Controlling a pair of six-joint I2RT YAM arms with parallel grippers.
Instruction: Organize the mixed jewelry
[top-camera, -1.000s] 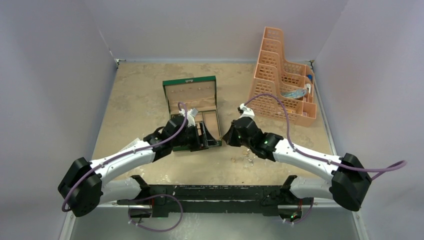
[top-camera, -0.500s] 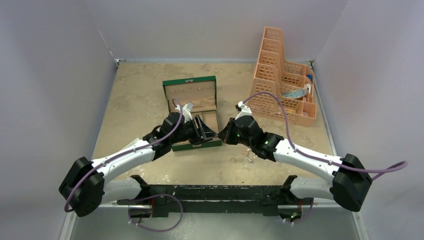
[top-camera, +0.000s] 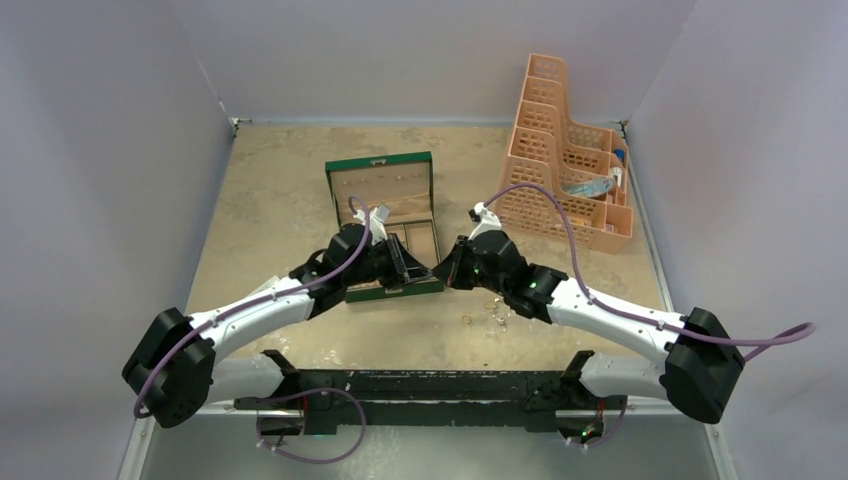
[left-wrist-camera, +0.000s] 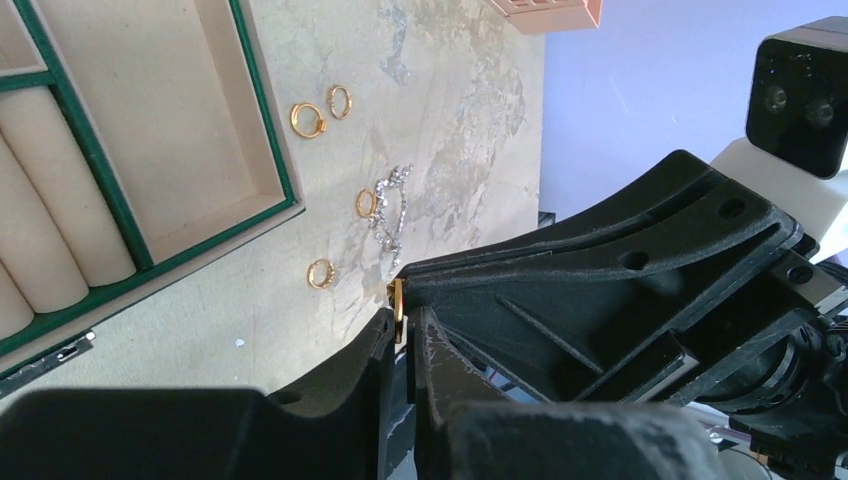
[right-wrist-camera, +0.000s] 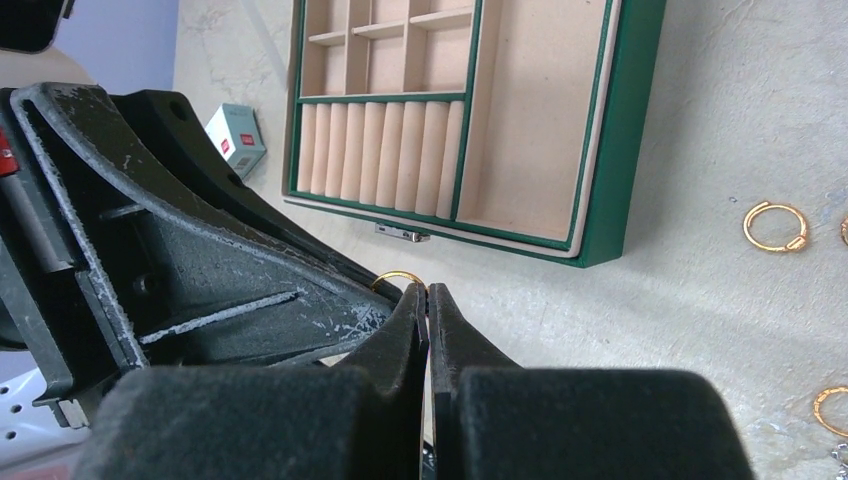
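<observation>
My two grippers meet tip to tip just off the front right corner of the open green box. A small gold ring stands on edge between the nearly closed fingers of my left gripper. The same ring pokes out of the pinched tips of my right gripper. From above, the left gripper and right gripper touch noses. More of the mixed jewelry lies loose on the table: several gold rings and a silvery chain, in front of the right arm.
The green box has beige lining, ring rolls and small compartments, lid open toward the back. An orange slotted organizer stands at the back right. Purple walls close in the table on three sides.
My left gripper has stayed close to the right gripper's tips and its fingers have closed from wide apart onto the ring. The right gripper edged slightly left.
</observation>
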